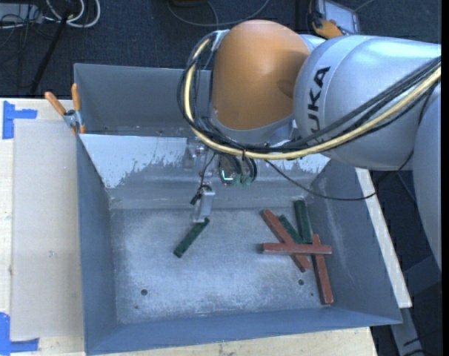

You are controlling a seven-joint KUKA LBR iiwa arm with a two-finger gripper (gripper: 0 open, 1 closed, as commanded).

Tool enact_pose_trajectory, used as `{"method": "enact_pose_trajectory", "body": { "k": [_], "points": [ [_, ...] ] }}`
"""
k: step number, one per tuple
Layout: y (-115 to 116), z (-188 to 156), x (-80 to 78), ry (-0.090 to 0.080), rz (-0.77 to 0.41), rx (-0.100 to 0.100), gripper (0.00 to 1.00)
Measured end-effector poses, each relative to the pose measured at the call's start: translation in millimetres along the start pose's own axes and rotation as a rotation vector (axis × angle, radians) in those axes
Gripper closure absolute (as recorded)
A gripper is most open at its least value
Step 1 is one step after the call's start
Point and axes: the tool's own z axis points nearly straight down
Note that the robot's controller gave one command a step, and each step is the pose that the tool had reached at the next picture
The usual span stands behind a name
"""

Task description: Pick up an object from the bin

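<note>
Gripper (201, 212) low at upper end of dark green stick (189, 241), centre-left of bin (98, 221); its opening cannot be told. Stick looks light, stiff, thin: best pinched across narrow width, mid-length. Heap of red and green sticks (295, 248) well apart.

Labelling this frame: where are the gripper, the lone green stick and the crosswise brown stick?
gripper (201, 212), camera view, its lower end.
lone green stick (189, 241), camera view, mid-length.
crosswise brown stick (282, 248), camera view, left half.

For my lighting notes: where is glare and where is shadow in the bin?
Camera view: a pale glare band crosses the bin's sloped back wall, darker above it; the orange cover shows a soft highlight; no strong shadow by the dark green stick.
</note>
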Motion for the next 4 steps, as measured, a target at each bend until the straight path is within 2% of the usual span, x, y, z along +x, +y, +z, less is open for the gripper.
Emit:
{"method": "enact_pose_trajectory", "body": {
  "k": [1,2,3,4],
  "points": [
    [-51,178,28.2,0.001,0.007,0.001,0.00],
    [-50,172,25.7,-0.006,0.010,-0.001,1.00],
    [-8,64,25.7,-0.015,-0.521,0.000,1.00],
    [1,-15,29.6,-0.018,-0.536,0.001,1.00]
  ]
}}
